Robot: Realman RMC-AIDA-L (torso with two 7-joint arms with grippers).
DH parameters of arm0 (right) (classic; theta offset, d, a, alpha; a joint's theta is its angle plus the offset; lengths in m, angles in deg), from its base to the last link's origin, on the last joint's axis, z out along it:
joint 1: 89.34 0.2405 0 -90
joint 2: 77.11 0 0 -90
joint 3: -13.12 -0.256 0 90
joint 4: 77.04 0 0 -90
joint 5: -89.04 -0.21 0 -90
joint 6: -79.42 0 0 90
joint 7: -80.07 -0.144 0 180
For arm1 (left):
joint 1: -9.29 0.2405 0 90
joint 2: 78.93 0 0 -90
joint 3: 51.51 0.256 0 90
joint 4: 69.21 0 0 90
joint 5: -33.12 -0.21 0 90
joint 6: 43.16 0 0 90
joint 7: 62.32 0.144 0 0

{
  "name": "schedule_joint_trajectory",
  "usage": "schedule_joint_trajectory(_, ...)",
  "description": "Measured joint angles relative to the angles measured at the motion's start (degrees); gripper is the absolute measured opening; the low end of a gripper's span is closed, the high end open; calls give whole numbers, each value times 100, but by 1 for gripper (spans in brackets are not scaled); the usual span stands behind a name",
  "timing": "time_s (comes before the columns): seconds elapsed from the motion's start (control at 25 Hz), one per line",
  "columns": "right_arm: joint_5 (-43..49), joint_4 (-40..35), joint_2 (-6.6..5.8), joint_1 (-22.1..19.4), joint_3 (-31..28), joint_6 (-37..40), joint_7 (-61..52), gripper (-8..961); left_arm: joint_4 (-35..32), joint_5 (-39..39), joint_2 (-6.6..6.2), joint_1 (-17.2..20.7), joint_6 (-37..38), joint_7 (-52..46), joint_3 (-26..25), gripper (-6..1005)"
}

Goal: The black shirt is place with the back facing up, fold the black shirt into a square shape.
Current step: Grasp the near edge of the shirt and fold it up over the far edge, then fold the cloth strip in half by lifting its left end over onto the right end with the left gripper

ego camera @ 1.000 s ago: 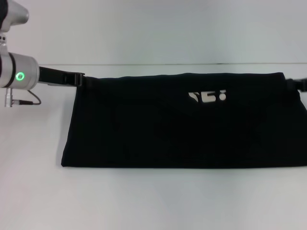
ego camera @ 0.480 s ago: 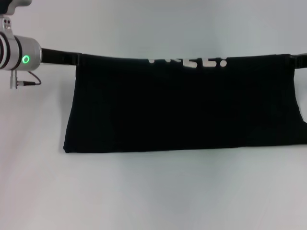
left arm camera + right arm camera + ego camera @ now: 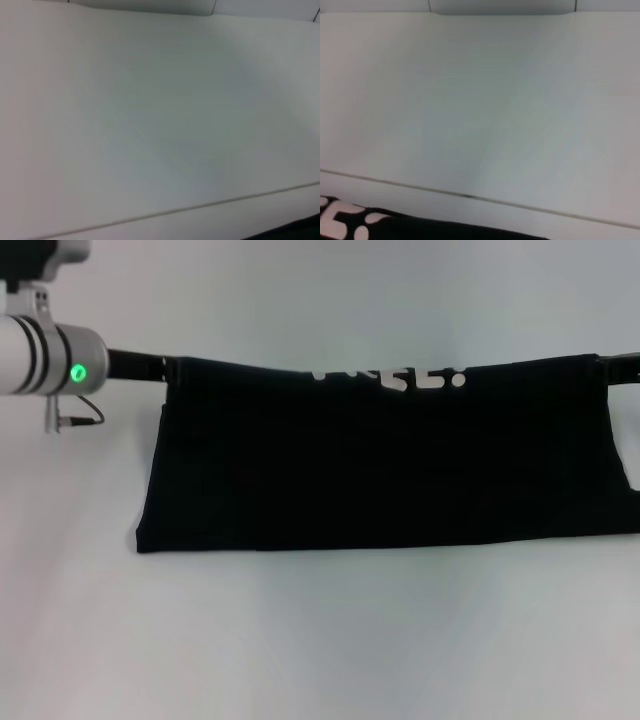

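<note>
Black shirt [image 3: 385, 460] hangs stretched between left gripper [image 3: 165, 370] at 10 o'clock and right gripper [image 3: 603, 364] at 2, each pinching a top corner; lower edge rests on white surface [image 3: 320, 640]. Risk: uneven pull slips a corner, skewing the fold. Nothing obstructs.

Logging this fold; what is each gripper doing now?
Left gripper: shut on the black shirt, far left corner.
Right gripper: shut on its far right corner.

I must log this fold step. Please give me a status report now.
Left gripper and right gripper shut on the top corners of the black shirt. Shirt lifted, stretched between them, white print at top edge. White table: nothing in the way.
</note>
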Motion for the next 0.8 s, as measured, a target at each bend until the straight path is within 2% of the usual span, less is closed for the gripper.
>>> schedule_joint_trajectory(0.36, -33, 18, 166, -56, 154, -354, 160, 134, 137, 5, 404, 80, -951, 89, 132, 197)
schedule_joint_trajectory(0.52, -21, -49, 182, -93, 345, -691, 162, 143, 135, 66, 499, 122, -1535, 53, 77, 202)
schedule_joint_trajectory(0.6, -12, -142, 178, -100, 368, -787, 153, 235, 79, 201, 507, 158, -1692, 43, 68, 204)
schedule_joint_trajectory(0.8, -37, -430, 50, -137, 349, -259, -87, 458, -312, 756, 475, 404, -1545, 31, 62, 439)
